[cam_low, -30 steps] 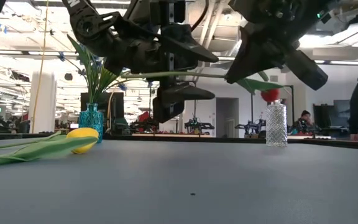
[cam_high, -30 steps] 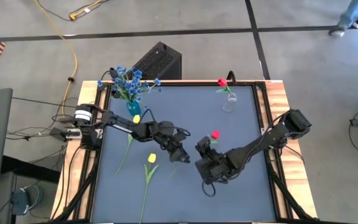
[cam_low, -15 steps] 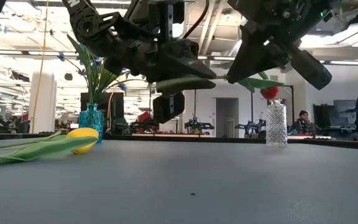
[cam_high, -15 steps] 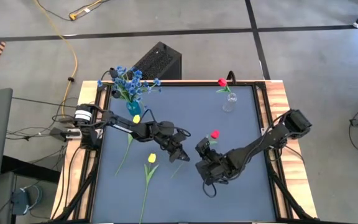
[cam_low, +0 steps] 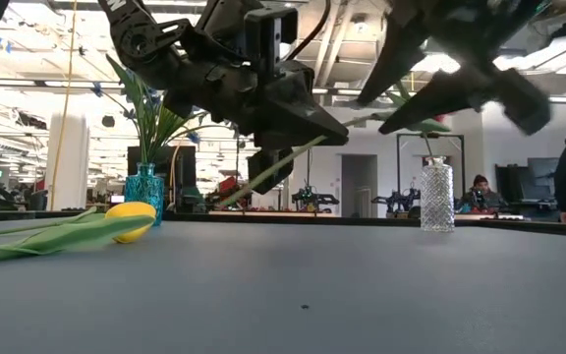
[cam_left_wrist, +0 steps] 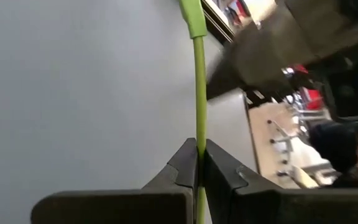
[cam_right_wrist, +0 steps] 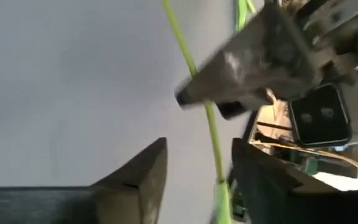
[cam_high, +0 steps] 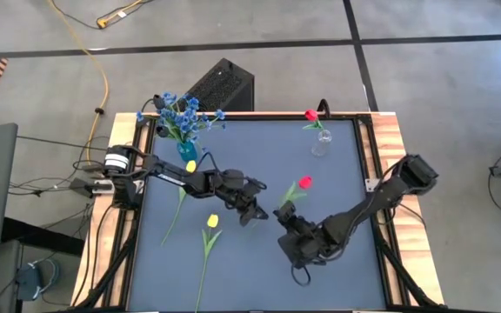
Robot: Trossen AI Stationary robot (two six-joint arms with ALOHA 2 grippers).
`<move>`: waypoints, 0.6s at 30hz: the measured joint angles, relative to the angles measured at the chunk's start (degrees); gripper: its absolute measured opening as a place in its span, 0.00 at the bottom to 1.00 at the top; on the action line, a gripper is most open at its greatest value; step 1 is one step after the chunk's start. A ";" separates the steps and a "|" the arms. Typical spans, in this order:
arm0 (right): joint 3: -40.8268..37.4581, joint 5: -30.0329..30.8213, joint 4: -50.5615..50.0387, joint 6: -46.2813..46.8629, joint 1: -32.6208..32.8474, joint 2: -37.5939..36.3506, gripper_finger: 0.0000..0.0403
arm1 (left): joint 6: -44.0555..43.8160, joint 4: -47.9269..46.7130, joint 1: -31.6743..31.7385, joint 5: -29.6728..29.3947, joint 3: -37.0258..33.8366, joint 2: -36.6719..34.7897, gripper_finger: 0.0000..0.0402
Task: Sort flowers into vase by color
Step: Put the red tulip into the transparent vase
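Now left gripper (cam_high: 252, 215) is pinched tight on the red tulip's stem (cam_left_wrist: 199, 112), flower (cam_high: 304, 183) held above mid-table; right gripper (cam_high: 292, 243) gapes empty nearby. Risk: thin stem could pivot or slip, missing the clear vase (cam_high: 320, 143).

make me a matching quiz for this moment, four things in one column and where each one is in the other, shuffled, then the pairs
Things:
1. blue flowers
2. red tulip on a long stem
3. yellow tulip
4. left gripper

Places or states:
A. lying flat on the table
B. shut on a green stem
C. held above mid-table
D. standing in the teal vase

Pairs: 1-D, 2-C, 3-A, 4-B
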 joint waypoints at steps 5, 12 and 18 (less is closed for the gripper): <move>0.00 -5.13 -0.46 15.64 2.87 -3.71 0.58 | 3.79 0.29 -0.52 -4.56 0.00 -0.79 0.00; -11.57 -11.81 -1.74 39.83 4.88 -16.13 0.53 | 13.90 8.09 -3.01 -10.12 0.00 -4.88 0.00; -31.18 -10.92 35.41 38.59 5.21 -24.46 0.52 | 24.12 16.30 -5.67 -16.18 0.04 -6.41 0.00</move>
